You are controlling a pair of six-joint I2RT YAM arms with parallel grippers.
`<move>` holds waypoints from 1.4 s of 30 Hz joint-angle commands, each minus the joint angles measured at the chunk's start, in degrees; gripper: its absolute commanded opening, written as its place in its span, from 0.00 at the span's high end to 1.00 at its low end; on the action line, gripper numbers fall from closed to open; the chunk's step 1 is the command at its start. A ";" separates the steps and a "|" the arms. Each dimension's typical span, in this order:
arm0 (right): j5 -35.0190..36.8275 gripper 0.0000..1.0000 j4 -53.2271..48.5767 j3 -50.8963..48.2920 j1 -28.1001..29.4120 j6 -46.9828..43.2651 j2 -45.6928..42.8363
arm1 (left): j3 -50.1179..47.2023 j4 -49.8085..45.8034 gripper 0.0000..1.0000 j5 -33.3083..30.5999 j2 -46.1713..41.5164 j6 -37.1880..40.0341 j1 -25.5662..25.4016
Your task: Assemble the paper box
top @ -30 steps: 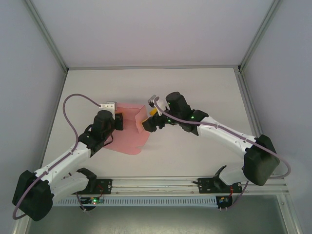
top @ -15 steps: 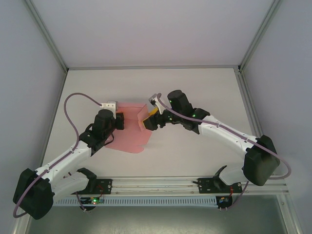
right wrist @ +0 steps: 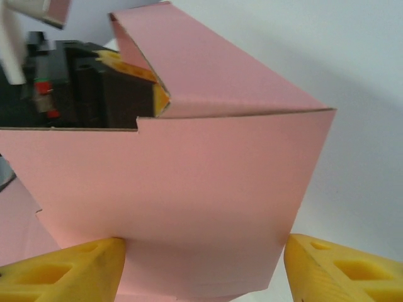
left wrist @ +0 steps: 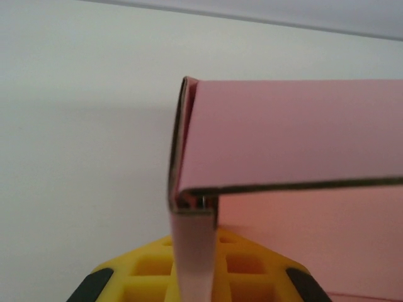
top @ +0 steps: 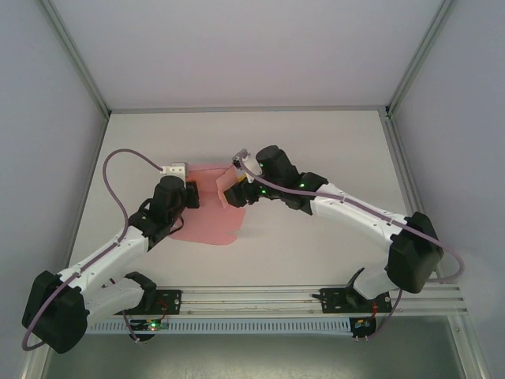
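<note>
White counter (top: 331, 142): pink paper box (top: 209, 225) sheet is laid flat left of centre, far flaps raised.

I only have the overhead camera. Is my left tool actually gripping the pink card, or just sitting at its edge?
Observer: On the left wrist camera, a narrow flap of the card runs down between the left tool's yellow fingers, which are closed together. It looks gripped.
Operator: And the right tool?
Observer: On the right wrist camera, the right tool is open, with one finger on either side of a raised panel.
</note>
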 commanded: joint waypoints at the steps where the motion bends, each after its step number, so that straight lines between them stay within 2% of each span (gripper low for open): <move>1: 12.60 0.33 3.68 3.30 2.08 3.04 2.88 | 2.71 1.28 1.00 4.88 -0.48 0.57 -1.86; 4: 20.36 0.37 2.75 4.10 2.81 4.39 4.22 | 2.80 1.62 1.00 5.25 -0.94 0.57 -1.94; 8: 25.31 0.37 0.97 5.05 3.61 4.12 5.40 | 2.84 1.55 1.00 4.91 -1.24 0.27 -2.10; 12: 18.69 0.31 1.39 3.64 3.21 2.34 3.42 | 2.93 -0.10 1.00 0.94 -1.04 0.64 -1.98; 16: 12.21 0.27 3.76 -1.99 -0.13 3.89 -3.29 | 1.94 -0.55 1.00 -1.16 -1.26 0.57 -1.93; 21: -4.16 0.25 12.59 -12.27 -7.13 6.33 -12.88 | 1.29 -0.30 1.00 -0.39 -1.52 0.66 -1.84; 26: -17.10 0.28 16.34 -14.19 -7.92 5.12 -14.31 | 1.62 0.33 1.00 1.24 -1.26 1.10 -1.84; 28: -17.41 0.31 16.20 -13.57 -7.92 5.90 -13.63 | 2.03 -0.14 1.00 0.55 -1.08 0.89 -1.85; 33: -16.90 0.33 15.03 -13.80 -7.67 6.52 -13.86 | 2.48 -1.36 1.00 -2.48 -1.08 0.11 -1.84; 39: -16.33 0.36 14.02 -13.75 -5.52 6.09 -12.32 | 2.73 -0.74 1.00 -2.01 -0.91 -0.39 -1.87; 42: -7.65 0.40 8.72 -12.05 -4.23 4.75 -11.64 | 3.08 -1.15 1.00 -3.02 -1.24 -0.72 -1.80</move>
